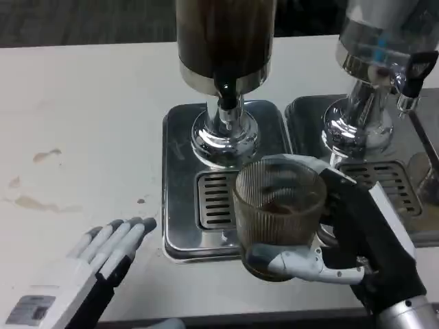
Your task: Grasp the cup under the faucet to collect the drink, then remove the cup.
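The right hand (343, 240) grips a ribbed clear glass cup (278, 212) (a little dark drink inside) over the steel drip tray (180, 205). The left hand (110, 247) hovers above the white counter (82, 123), fingers apart, holding nothing.

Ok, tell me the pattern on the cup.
Fine vertical ribbing on clear glass cup, seen in the head view.

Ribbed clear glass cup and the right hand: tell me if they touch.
Touching. The head view shows the right hand wrapped around the ribbed clear glass cup, fingers against its lower side.
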Action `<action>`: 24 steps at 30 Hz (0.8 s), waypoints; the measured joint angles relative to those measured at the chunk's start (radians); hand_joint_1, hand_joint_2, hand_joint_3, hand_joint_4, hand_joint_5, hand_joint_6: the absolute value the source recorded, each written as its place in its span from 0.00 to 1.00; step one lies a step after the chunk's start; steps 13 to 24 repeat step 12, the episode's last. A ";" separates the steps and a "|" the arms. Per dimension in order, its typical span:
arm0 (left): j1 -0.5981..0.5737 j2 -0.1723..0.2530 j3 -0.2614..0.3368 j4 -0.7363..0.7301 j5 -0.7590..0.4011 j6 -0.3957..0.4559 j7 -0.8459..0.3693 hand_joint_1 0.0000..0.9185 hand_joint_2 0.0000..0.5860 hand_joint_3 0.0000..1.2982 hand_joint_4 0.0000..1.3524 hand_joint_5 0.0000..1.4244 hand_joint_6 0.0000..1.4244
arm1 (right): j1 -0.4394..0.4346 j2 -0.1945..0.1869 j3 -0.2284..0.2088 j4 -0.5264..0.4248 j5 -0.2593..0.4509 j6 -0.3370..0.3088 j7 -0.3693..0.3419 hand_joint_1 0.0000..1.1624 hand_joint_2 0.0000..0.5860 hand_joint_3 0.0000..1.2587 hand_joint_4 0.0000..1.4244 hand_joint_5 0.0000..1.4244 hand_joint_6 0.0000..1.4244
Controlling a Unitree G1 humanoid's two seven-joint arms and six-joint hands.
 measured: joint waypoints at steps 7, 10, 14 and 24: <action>-0.005 -0.003 -0.005 0.000 0.000 0.001 0.003 0.00 0.21 0.00 0.00 0.00 0.00 | 0.000 0.000 0.000 0.000 0.000 0.003 0.000 0.88 0.24 0.64 0.59 0.69 0.96; -0.007 -0.007 -0.007 0.000 0.000 0.002 0.003 0.00 0.21 0.00 0.00 0.00 0.00 | 0.000 0.000 0.000 0.000 0.000 0.006 0.000 0.88 0.24 0.64 0.59 0.69 0.96; -0.008 -0.007 -0.008 0.000 0.000 0.002 0.003 0.00 0.21 0.00 0.00 0.00 0.00 | 0.000 0.001 0.000 0.000 0.000 0.007 0.000 0.87 0.24 0.64 0.59 0.69 0.96; -0.008 -0.007 -0.008 0.000 0.000 0.002 0.003 0.00 0.21 0.00 0.00 0.00 0.00 | 0.000 0.001 0.000 0.000 0.000 0.007 0.000 0.87 0.24 0.64 0.59 0.69 0.96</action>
